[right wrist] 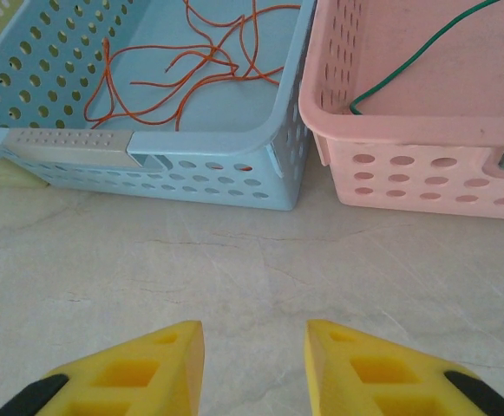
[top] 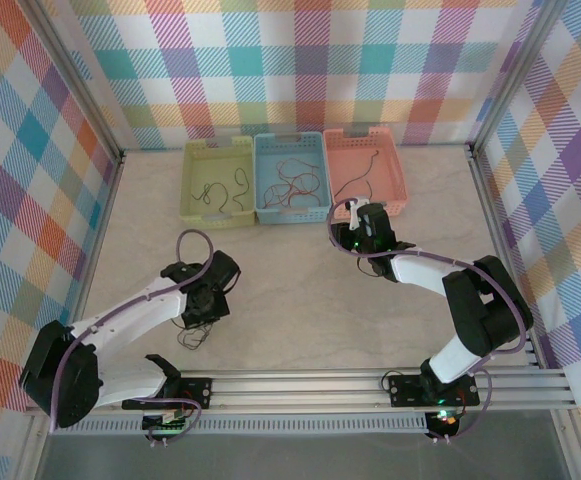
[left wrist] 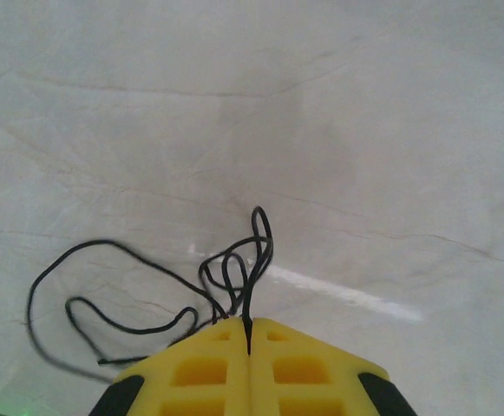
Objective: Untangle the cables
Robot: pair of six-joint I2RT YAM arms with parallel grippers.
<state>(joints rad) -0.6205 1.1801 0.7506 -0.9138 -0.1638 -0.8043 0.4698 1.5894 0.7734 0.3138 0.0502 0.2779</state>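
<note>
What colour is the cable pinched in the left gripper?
Black cable, best in left wrist view.

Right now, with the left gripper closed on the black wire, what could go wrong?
1. The left gripper pinches the black cable at its very tips, so it may slip out on lifting.
2. The cable's loops lie crossed just ahead of the grip; pulling could tighten them into a knot.
3. The right gripper, open and empty, points at the blue basket and pink basket; moving forward could shove them.
</note>
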